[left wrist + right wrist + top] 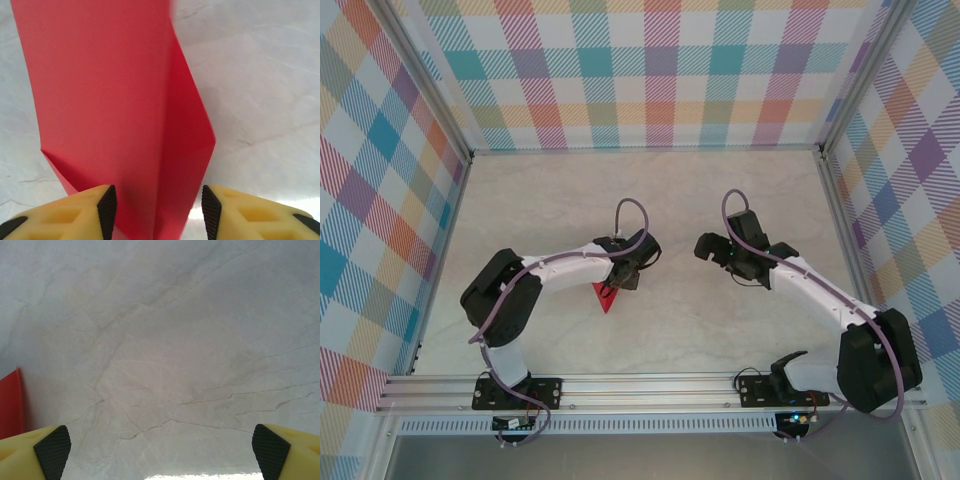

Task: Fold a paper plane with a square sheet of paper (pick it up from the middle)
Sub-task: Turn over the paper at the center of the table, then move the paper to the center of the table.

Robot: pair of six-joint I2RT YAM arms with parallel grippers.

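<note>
two grippers stand parted: my left gripper (159, 207) straddles the folded red paper plane (110, 100) without pinching it; my right gripper (160, 445) gapes over the marbled table (175, 340).

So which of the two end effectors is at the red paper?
The left end effector: the red paper sits between its fingers; the right end effector faces bare table.

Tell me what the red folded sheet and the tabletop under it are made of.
Bright-red folded sheet: thin matte paper, judging by its sharp creases and layered flaps. Pale veined tabletop: looks like marble or marble-print laminate, with a slight sheen; unclear which.
</note>
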